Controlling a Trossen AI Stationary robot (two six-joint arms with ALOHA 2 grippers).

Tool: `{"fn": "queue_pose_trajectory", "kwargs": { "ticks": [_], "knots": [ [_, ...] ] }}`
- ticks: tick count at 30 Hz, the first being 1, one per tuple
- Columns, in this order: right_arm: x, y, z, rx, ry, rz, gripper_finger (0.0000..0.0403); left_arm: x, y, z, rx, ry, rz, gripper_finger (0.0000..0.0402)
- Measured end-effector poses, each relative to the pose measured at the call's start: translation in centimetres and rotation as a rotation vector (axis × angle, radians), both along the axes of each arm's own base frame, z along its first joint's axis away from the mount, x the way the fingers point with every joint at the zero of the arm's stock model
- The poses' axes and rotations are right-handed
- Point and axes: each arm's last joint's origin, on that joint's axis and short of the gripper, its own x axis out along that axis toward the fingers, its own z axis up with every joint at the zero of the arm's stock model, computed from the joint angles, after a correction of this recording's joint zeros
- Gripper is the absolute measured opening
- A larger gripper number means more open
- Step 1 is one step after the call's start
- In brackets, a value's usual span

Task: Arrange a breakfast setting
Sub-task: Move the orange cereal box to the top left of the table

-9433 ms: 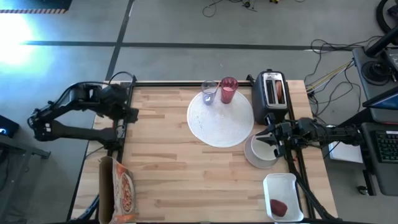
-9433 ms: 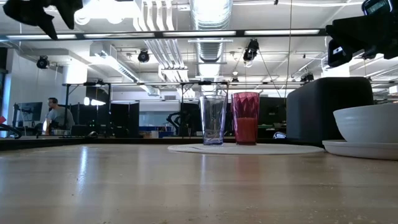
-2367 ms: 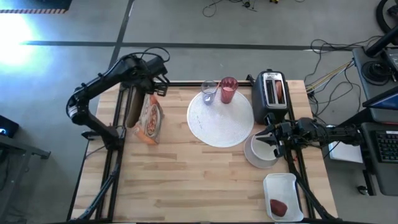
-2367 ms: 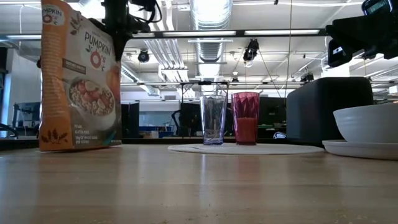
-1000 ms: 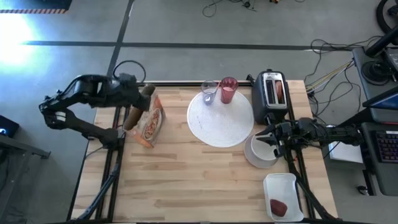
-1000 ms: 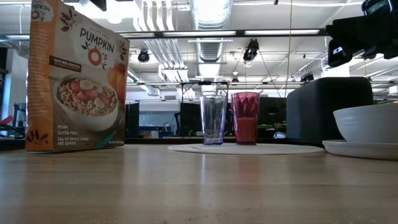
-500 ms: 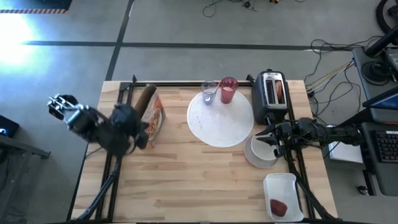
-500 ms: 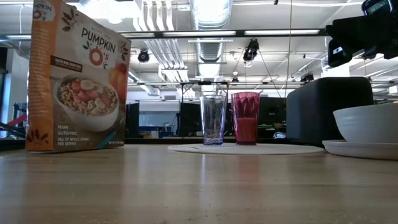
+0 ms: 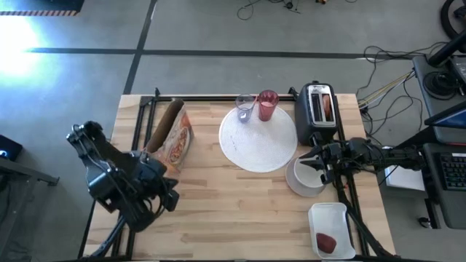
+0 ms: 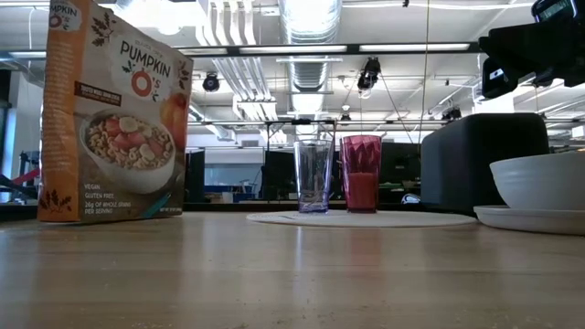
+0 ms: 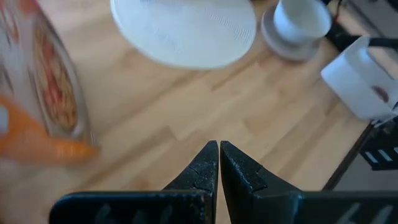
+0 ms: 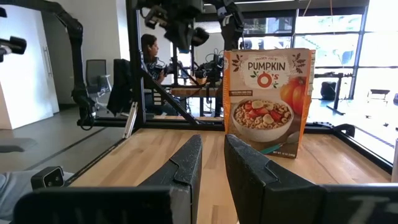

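Note:
The large white plate lies at the table's far middle, with the pink tumbler and a clear glass standing on its far rim. The white bowl sits on a saucer to the plate's right. Browned bread sticks up from a slot of the toaster. The dark-red fruit lies in the white tray at the near right. My left gripper hangs shut over bare table at the left. My right gripper waits over the bowl's far edge, fingers slightly apart and empty.
An orange cereal box stands upright on the table's far left, left of the plate. Bare wood stretches across the near middle. In the right wrist view a person sits in the room beyond the table.
My left gripper has drawn away from the cereal box's top and swung toward the table's near edge, rising a little and rolling. The cereal box stays upright where it stood.

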Motion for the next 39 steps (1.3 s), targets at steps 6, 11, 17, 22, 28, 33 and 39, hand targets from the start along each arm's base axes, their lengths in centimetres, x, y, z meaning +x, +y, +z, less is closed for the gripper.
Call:
{"fn": "queue_pose_trajectory", "kwargs": {
  "ticks": [6, 11, 17, 22, 28, 33, 39],
  "knots": [
    [0.0, 0.0, 0.0, 0.000, 0.000, 0.000, 0.0059, -0.4, -0.6, -3.0, -0.113, 0.130, 0.121, 0.0000],
    [0.0, 0.0, 0.0, 0.000, -0.001, 0.000, 0.0059, -1.0, -0.7, -6.4, -0.166, 0.302, 0.241, 0.0000],
    [0.0, 0.0, 0.0, 0.000, 0.000, 0.000, 0.0059, -1.5, -1.1, -8.9, -0.144, 0.346, 0.328, 0.0011],
    [0.0, 0.0, 0.0, 0.000, -0.001, 0.000, 0.0059, -1.2, -1.7, -10.4, -0.091, 0.375, 0.347, 0.0066],
    [0.0, 0.0, 0.0, 0.000, 0.000, 0.000, 0.0059, -0.4, -2.7, -12.2, -0.030, 0.405, 0.379, 0.0169],
    [0.0, 0.0, 0.0, 0.000, 0.000, 0.000, 0.0059, 0.5, -3.7, -13.6, 0.012, 0.391, 0.435, 0.0249],
    [0.0, 0.0, 0.0, 0.000, 0.000, 0.000, 0.0059, 1.2, -4.3, -15.4, 0.118, 0.360, 0.439, 0.0321]
  ]
}}
